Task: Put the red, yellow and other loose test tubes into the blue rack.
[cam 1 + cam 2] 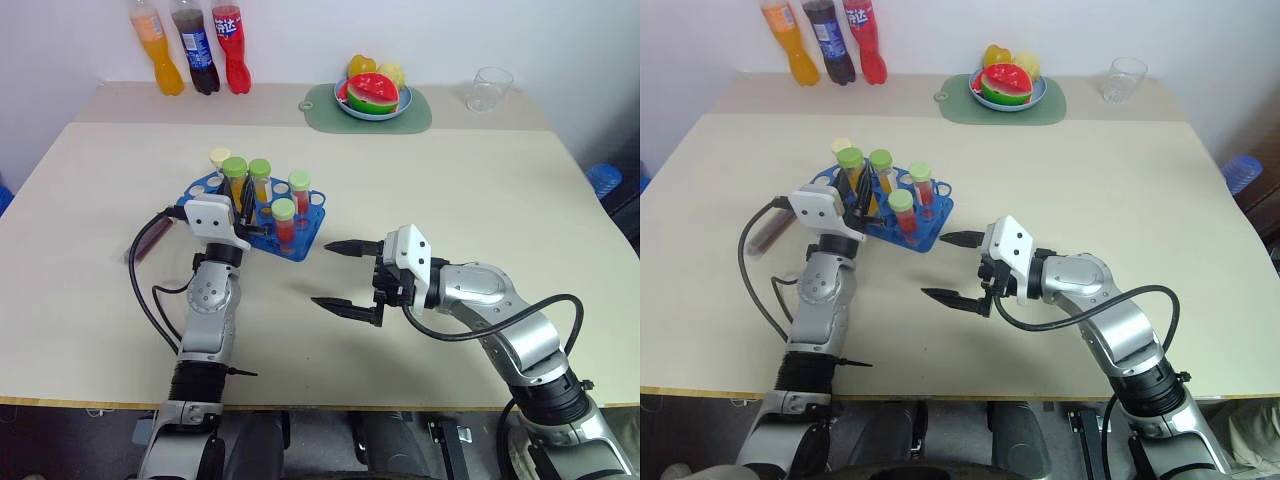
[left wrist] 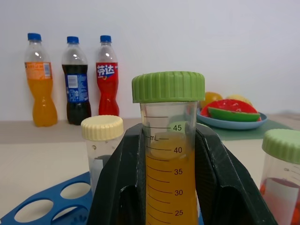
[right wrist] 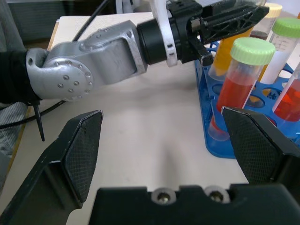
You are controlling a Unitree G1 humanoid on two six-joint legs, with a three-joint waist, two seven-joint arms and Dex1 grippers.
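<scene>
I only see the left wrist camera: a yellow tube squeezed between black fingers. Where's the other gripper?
Observer: The right gripper hangs open just off the blue rack, holding nothing.
Operator: How many tubes are at the rack?
Observer: Five tubes, counting your yellow tube: four with green caps, one with a cream cap.
</scene>
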